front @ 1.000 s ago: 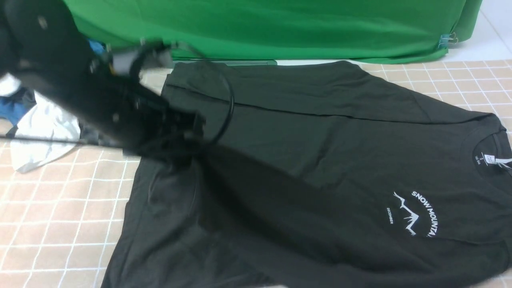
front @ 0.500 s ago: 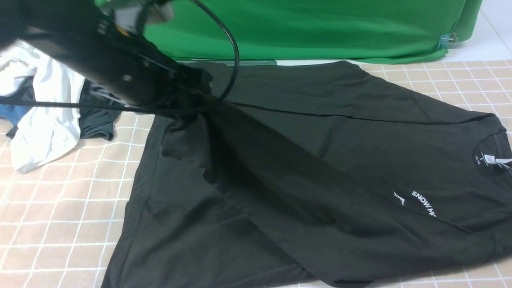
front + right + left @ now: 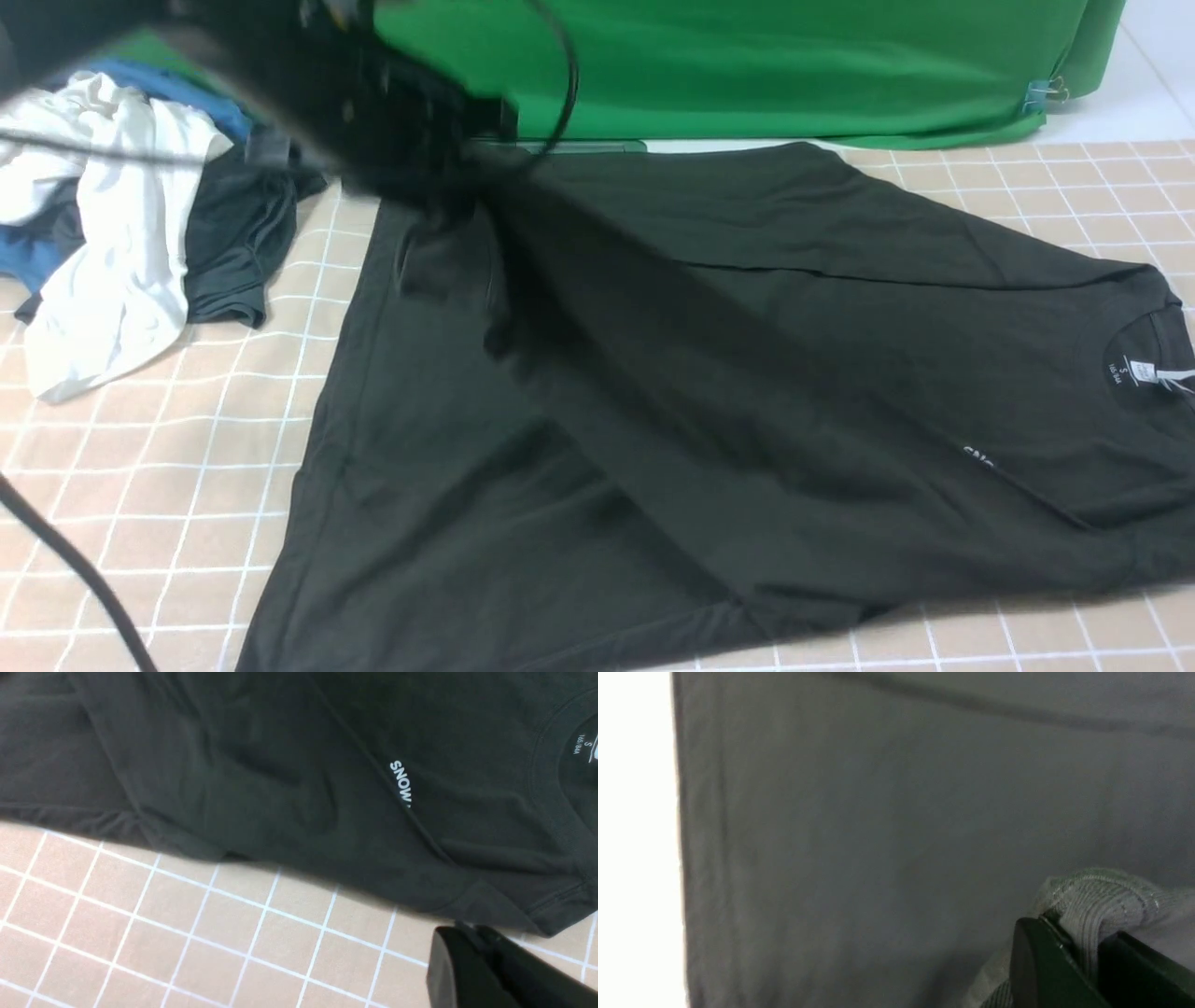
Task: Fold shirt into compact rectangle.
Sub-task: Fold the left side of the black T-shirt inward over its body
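Observation:
The black shirt (image 3: 747,373) lies spread on the tiled table, its neck label (image 3: 1134,373) at the right. My left gripper (image 3: 462,177) is raised at the back left, shut on a stitched edge of the shirt (image 3: 1101,896); the left gripper (image 3: 1087,933) shows this fabric pinched between its fingers. From it a fold runs diagonally across the shirt and covers most of the chest print (image 3: 402,784). My right gripper (image 3: 467,933) is shut and holds nothing. It hangs over bare table just off the shirt (image 3: 280,765), by its sleeve edge. It is out of the front view.
A pile of clothes sits at the left: a white garment (image 3: 112,233), a dark grey garment (image 3: 243,252) and blue cloth (image 3: 177,89). A green cloth (image 3: 747,65) hangs along the back. A black cable (image 3: 75,579) crosses the near left corner.
My left arm has risen and moved toward the back with the shirt's edge. The fold it drags has slid over the chest print, hiding almost all of it.

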